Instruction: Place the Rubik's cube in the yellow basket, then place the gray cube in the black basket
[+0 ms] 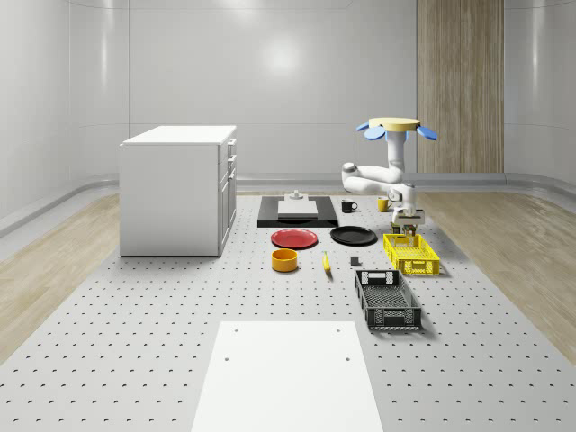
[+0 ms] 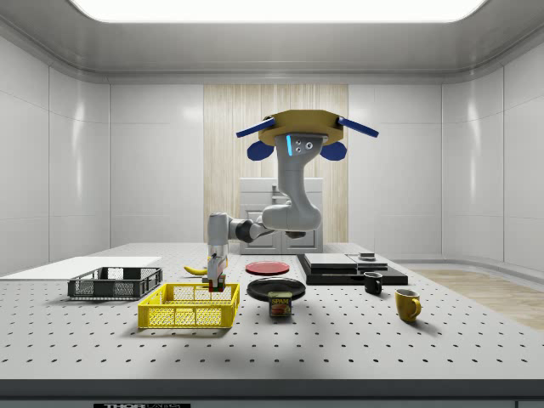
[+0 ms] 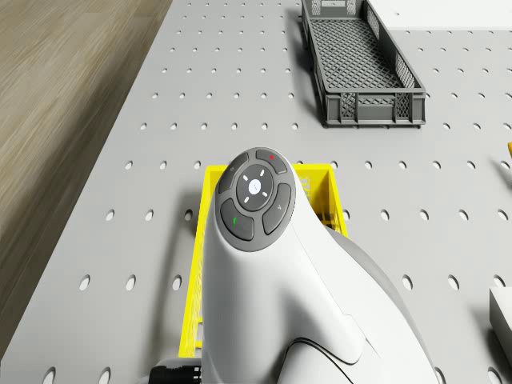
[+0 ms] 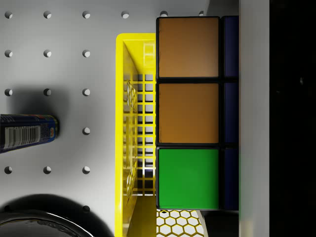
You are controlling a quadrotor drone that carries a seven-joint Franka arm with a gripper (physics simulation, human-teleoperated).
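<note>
The multicoloured Rubik's cube (image 4: 188, 112), orange and green squares showing, hangs upright just above the yellow plastic lattice basket (image 2: 189, 307). Beyond, the long black mesh basket (image 1: 387, 300) lies flat on the perforated table.

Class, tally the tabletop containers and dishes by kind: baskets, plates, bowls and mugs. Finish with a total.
Baskets: 2, a yellow plastic basket and a black plastic basket
Plates: 2, a red round plate and a black round plate
Bowls: 1, an orange bowl
Mugs: 2, a black mug and a yellow mug
Total: 7

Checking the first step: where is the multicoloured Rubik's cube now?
The multicoloured Rubik's cube is clamped in the gripper, low over the yellow basket, at the side view's left.
</note>
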